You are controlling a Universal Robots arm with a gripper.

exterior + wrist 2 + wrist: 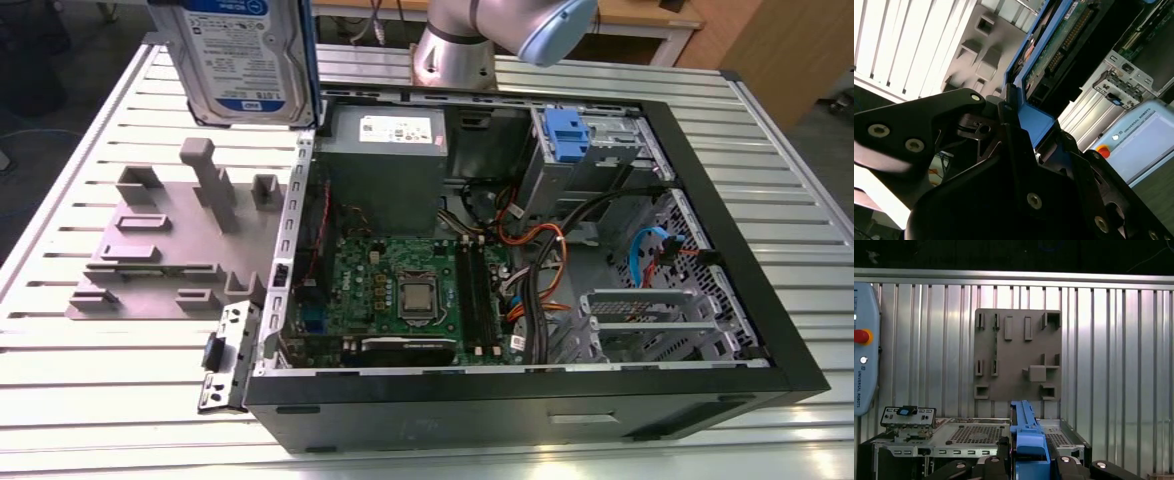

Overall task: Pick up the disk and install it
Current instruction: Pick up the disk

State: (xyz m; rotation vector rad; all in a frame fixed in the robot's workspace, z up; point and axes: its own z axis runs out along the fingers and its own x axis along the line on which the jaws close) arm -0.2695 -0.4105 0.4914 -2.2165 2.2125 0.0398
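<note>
The disk [234, 60], silver with a white-and-blue label and a blue side rail, hangs upright in the air at the exterior view's upper left, above the grey fixture plate [160, 240]. In the second wrist view my gripper [1014, 115] is shut on the disk [1054, 50] at its blue rail, and the green circuit-board side shows. In the first wrist view the disk's blue rail [1026, 430] stands edge-on between the black fingers of the gripper [1026, 460]. The disk is to the exterior view's left of the open computer case [747, 290].
The case lies open on the slatted metal table [80, 380], with a motherboard [400, 290], a grey power supply [387, 150] and a blue clip [566, 135] in the drive bay. The arm's base [461, 50] stands behind the case. A teach pendant [864, 345] lies on the table.
</note>
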